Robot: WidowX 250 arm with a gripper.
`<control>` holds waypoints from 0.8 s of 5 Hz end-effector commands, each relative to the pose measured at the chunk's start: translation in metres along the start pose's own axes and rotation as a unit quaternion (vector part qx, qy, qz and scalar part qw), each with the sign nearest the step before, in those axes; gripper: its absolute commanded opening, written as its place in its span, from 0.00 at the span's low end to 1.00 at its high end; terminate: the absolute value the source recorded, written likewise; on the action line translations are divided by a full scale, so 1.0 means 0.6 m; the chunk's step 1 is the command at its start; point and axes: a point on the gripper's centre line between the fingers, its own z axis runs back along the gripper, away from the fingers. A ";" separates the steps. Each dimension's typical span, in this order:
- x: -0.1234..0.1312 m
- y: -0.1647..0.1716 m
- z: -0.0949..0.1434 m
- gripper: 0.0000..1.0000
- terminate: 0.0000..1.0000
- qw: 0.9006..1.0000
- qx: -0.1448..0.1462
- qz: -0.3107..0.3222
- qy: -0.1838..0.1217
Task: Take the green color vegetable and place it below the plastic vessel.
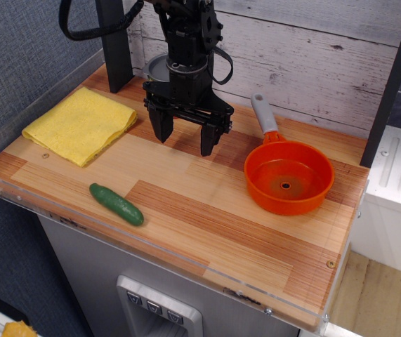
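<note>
End effector [186, 139]: spread, empty (above the bench).
Cucumber [116, 204]: lies front-left of the end effector, long axis diagonal.

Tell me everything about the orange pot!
The orange pot is a round, shiny plastic saucepan with a grey handle pointing toward the back wall. It has a small dark hole in the middle and nothing inside. It sits upright on the wooden table, near the right edge. Nothing else touches it.

Wooden tabletop [186, 210] carrying four items: yellow cloth [79, 124] lying back left, green cucumber [116, 204] resting near front edge, orange saucepan [288, 175] sitting right, silver metal pot at the back behind the arm.
</note>
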 end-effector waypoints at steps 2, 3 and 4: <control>-0.014 0.013 0.021 1.00 0.00 1.000 -0.006 0.022 -0.006; -0.033 0.030 0.036 1.00 0.00 0.999 -0.003 0.049 -0.003; -0.060 0.051 0.041 1.00 0.00 0.995 0.002 0.101 0.011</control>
